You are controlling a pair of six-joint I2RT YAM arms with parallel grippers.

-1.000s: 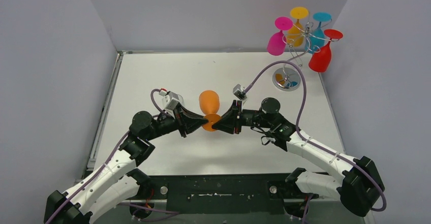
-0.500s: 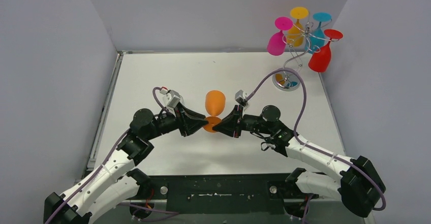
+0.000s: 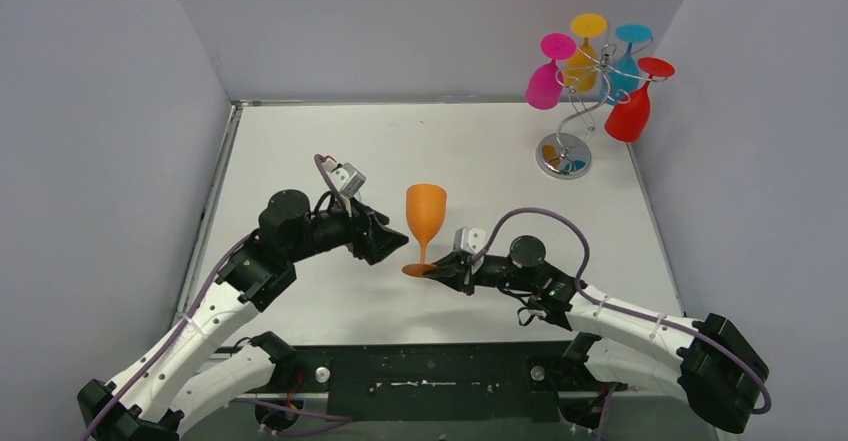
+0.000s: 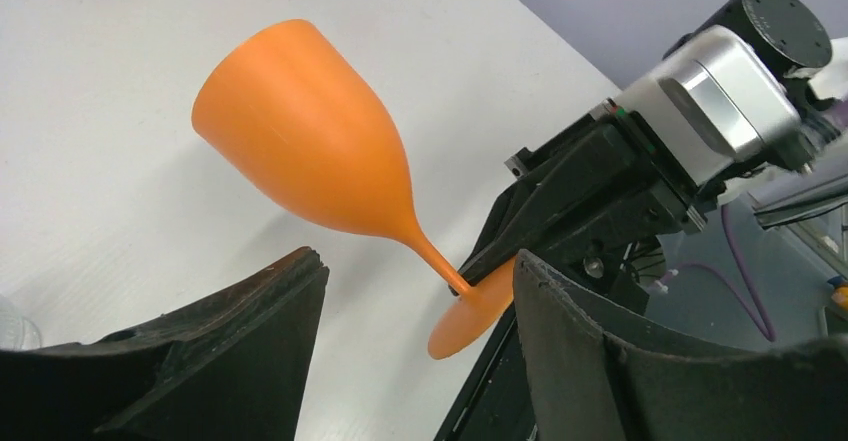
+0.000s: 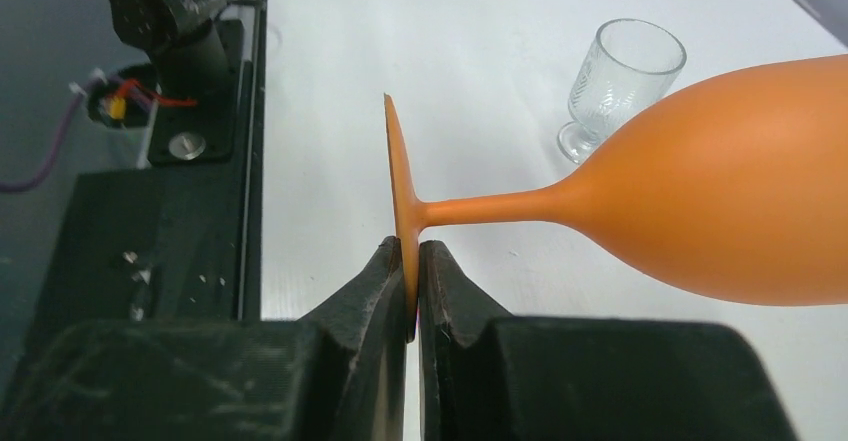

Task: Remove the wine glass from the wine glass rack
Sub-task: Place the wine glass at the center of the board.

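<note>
The orange wine glass (image 3: pixel 425 216) is held on its side above the middle of the table, away from the wine glass rack (image 3: pixel 572 121) at the back right. My right gripper (image 3: pixel 438 270) is shut on the rim of its foot (image 5: pixel 398 176), with the bowl (image 5: pixel 730 191) reaching away from the fingers. My left gripper (image 3: pixel 388 245) is open just left of the glass and not touching it. In the left wrist view the stem (image 4: pixel 432 257) passes between the spread fingers (image 4: pixel 265 306). The rack's hooks hold pink (image 3: pixel 545 83), yellow (image 3: pixel 583 61), blue (image 3: pixel 624 69) and red (image 3: pixel 631 113) glasses.
A clear glass tumbler (image 5: pixel 620 81) stands on the table beyond the orange glass in the right wrist view. The rack's shiny disc base (image 3: pixel 563 155) sits near the right wall. Grey walls close in three sides. A black base plate (image 3: pixel 430 371) runs along the near edge.
My left gripper has opened and let go of the orange glass. The right gripper has carried the glass nearer the front edge, and it is now on its side.
</note>
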